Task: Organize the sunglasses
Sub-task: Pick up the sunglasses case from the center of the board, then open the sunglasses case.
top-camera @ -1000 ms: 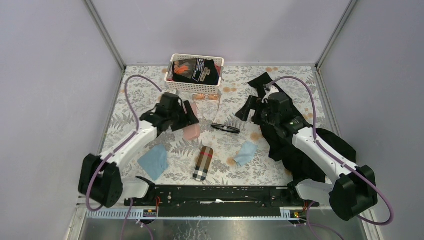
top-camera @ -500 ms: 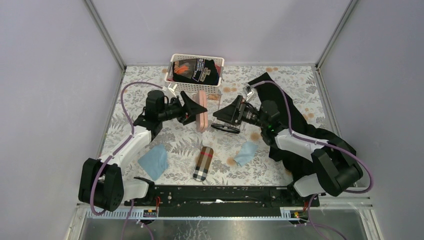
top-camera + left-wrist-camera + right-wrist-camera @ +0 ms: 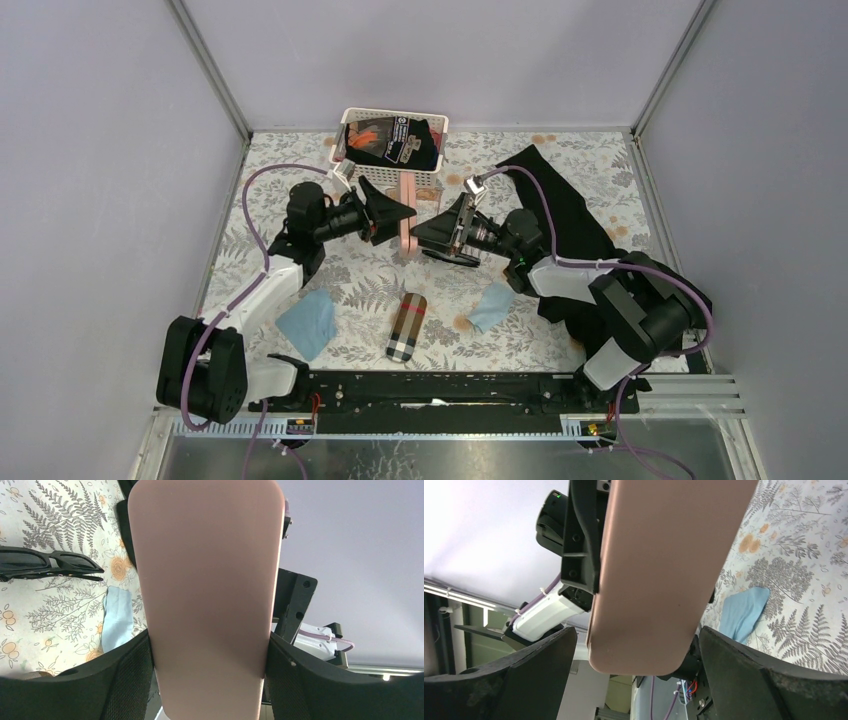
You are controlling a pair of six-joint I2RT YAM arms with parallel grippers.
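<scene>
- Both arms are converging mid-counter (image 3: 600, 160). A sec ago L was sitting low and R was hanging back on its own side; now they're facing each other in front of the basket (image 3: 395, 176).
- L pincer (image 3: 393, 212) is clamping the pink case (image 3: 207, 595), which is now riding lifted off the counter.
- R pincer (image 3: 432, 232) is gaping wide, fingers flanking the case's free end w/o gripping.
- Black sunglasses (image 3: 47, 564) are lying on the counter just under R pincer, untouched; I can't make out the tinted pair.
- I'm reading this as prep for a two-arm case opening. Nothing is getting stowed yet.
</scene>
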